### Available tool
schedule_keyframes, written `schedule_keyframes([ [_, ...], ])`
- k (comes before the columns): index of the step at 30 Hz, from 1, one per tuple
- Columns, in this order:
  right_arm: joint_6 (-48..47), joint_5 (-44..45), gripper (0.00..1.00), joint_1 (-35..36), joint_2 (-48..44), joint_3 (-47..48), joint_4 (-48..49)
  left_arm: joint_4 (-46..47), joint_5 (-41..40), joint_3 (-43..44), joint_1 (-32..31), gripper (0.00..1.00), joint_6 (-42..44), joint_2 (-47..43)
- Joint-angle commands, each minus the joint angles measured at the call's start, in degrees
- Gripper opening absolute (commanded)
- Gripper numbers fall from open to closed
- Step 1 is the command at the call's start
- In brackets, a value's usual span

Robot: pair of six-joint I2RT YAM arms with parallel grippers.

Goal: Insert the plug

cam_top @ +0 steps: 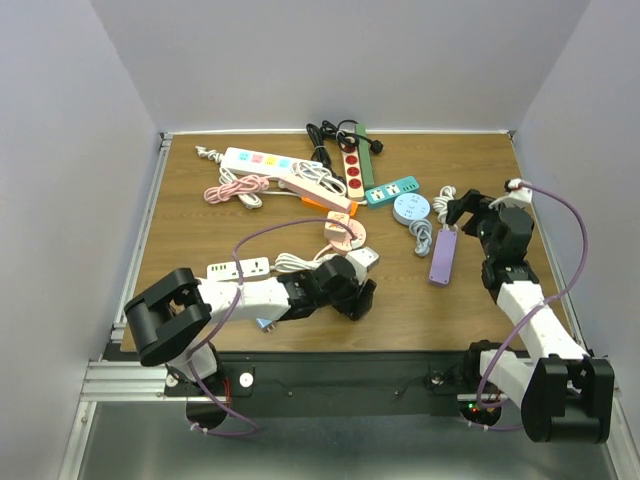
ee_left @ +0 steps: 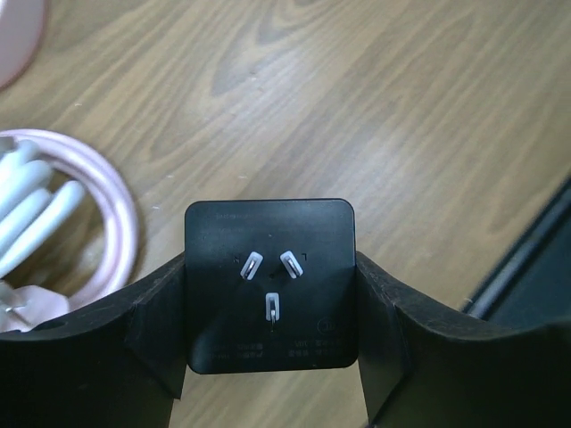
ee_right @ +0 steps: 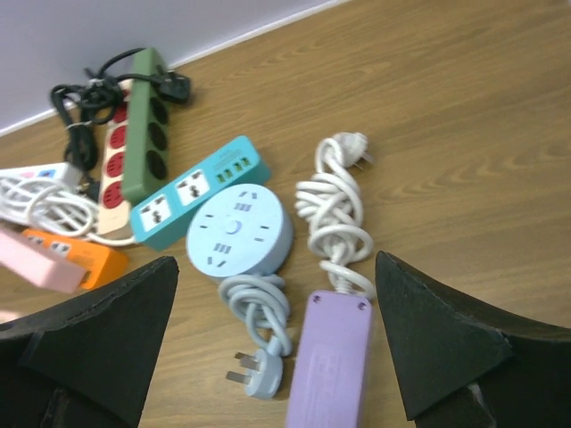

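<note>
The plug (ee_left: 268,276) is a square black block with three white prongs facing the left wrist camera. My left gripper (ee_left: 269,308) is shut on it, a black finger (ee_left: 152,321) pressed against each side, just above the wooden table (ee_left: 401,116). In the top view this gripper (cam_top: 358,296) is low at the table's front centre. My right gripper (cam_top: 470,212) hangs open at the right, above a purple power strip (cam_top: 443,256). In the right wrist view the purple strip (ee_right: 330,366) lies below and between the spread fingers of the right gripper (ee_right: 277,267).
A round light-blue socket hub (ee_right: 239,230) with a coiled cable and a teal strip (ee_right: 198,192) lie beyond the purple strip. A white power strip (cam_top: 238,268) sits by my left arm. A pink cable reel (cam_top: 345,232) lies behind the left gripper. More strips and cables crowd the back.
</note>
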Motion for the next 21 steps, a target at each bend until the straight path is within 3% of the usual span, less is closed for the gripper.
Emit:
schedule_keyframes([
  [1, -2.5, -11.5, 0.95, 0.2, 1.6, 5.5, 2.2, -2.8, 9.9, 7.9, 4.0, 0.0, -5.1, -3.4],
  [6, -3.5, -25.9, 0.95, 0.6, 0.7, 8.0, 5.2, 1.9, 25.5, 13.1, 16.5, 0.0, -18.1, -6.5],
  [12, -3.2, -36.4, 0.95, 2.5, -1.4, 10.1, 6.8, 12.6, 38.2, 13.9, 23.4, 0.0, -34.5, -4.9],
  [14, -3.7, -37.6, 0.95, 5.1, -1.5, 10.9, 7.1, 22.0, 43.0, 12.4, 25.3, 0.0, -41.1, -3.4],
  [15, -4.8, -37.5, 0.95, 6.7, -1.3, 11.8, 6.1, 22.1, 44.3, 11.3, 26.0, 0.0, -44.8, -2.9],
  [16, -6.2, -35.8, 0.95, 10.9, -0.3, 12.7, 4.7, 30.2, 45.1, 10.2, 26.3, 0.0, -51.8, -2.6],
  [19, -10.6, -31.5, 0.95, 19.2, 1.6, 14.9, 2.1, 39.3, 45.5, 7.8, 26.7, 0.0, -58.8, -1.7],
  [21, -10.7, -30.9, 0.95, 21.1, 1.6, 14.5, 3.8, 43.6, 45.4, 7.2, 27.2, 0.0, -63.9, -1.3],
])
